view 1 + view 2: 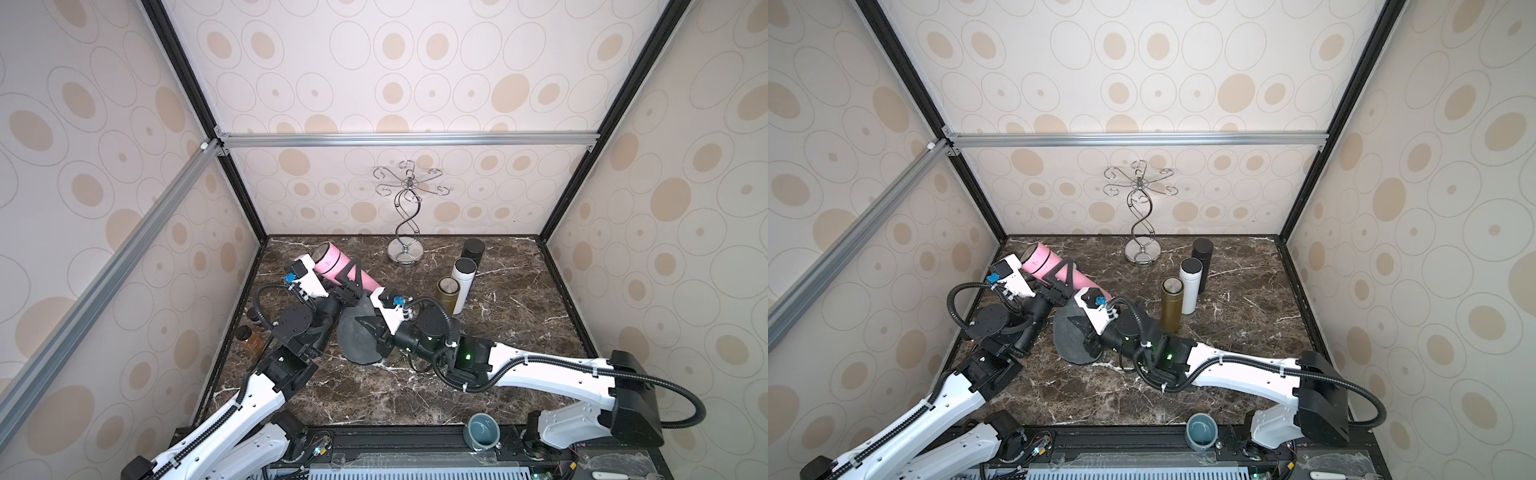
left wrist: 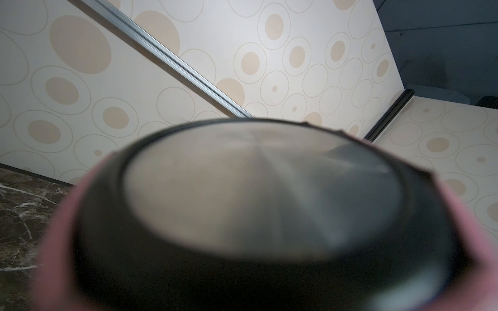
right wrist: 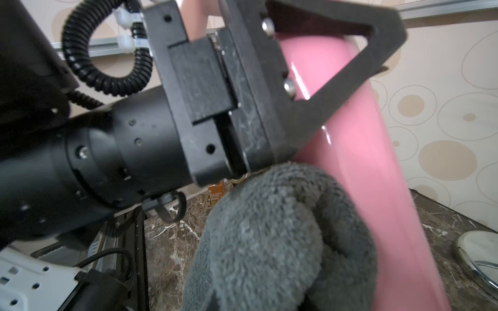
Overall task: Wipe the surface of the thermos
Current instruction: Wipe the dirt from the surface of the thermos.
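Circle-patterned walls enclose a dark marble surface [image 1: 498,395]. On its far left side a pink thermos [image 1: 332,262] is held slantwise, gripped about its middle by the left jaws, which are closed round its body at the end of the left arm [image 1: 257,390]. The thermos's long axis runs from the far left corner toward the middle of the surface, with the far end raised. The near end is clear of the surface too.

The right arm [image 1: 540,368] reaches in from the right, and the right jaws are pinched shut on a grey cloth [image 1: 357,345]. In the right wrist view the cloth presses against the pink side just beside the left jaws, on the near, lower stretch of the body. The right arm is therefore the one placed to wipe, with the thermos leading up and away from its jaws toward the far left. A stroke would likely have to follow that slanted axis, and the left jaws stand midway in its path. Three other flasks [image 1: 462,286] stand upright, well apart to the right.
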Tool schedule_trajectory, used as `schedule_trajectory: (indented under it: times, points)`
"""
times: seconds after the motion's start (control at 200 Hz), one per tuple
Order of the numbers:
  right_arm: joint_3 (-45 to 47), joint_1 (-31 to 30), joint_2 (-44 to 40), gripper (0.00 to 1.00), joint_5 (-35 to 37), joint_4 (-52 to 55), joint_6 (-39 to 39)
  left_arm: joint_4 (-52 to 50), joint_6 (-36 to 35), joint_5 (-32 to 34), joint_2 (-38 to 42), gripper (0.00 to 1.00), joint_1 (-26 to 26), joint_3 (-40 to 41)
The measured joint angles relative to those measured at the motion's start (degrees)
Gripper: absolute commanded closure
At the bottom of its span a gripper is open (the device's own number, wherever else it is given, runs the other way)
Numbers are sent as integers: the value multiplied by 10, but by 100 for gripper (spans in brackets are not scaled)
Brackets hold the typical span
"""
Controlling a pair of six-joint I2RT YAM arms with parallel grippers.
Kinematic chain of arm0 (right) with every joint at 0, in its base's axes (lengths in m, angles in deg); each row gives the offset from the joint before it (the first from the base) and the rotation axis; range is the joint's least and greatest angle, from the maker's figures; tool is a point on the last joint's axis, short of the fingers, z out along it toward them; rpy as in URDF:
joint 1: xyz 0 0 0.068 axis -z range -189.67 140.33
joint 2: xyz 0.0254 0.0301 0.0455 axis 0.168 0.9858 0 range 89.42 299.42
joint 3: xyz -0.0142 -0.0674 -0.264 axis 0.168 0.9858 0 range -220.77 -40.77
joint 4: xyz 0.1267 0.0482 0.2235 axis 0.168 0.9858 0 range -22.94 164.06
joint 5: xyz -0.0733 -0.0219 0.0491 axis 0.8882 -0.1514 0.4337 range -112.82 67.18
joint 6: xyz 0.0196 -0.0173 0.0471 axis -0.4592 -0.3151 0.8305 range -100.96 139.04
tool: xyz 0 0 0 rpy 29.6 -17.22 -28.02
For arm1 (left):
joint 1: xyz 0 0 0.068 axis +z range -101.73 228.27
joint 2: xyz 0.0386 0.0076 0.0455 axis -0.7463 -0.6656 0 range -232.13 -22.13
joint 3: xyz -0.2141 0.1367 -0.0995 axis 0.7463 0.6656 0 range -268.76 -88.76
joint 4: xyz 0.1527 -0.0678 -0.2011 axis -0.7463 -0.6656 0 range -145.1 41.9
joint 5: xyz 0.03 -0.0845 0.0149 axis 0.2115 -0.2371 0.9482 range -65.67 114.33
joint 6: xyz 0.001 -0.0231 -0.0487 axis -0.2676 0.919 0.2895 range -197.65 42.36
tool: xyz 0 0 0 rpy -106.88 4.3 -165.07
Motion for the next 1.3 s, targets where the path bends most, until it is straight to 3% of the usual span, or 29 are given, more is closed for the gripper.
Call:
schedule_trajectory:
  times: [0.275, 0.625, 1.02, 1.3]
  points:
    - [2, -15, 19, 100, 81, -25, 9, -1, 5, 1, 1, 100, 0, 4]
    - [98, -10, -96, 100, 179, 24, 75, -1, -5, 19, 28, 100, 0, 13]
    - [170, 1, -207, 100, 104, 31, 188, 19, -8, 21, 108, 100, 0, 37]
    - [232, 84, -240, 100, -2, -68, 289, 53, 29, -14, 116, 100, 0, 55]
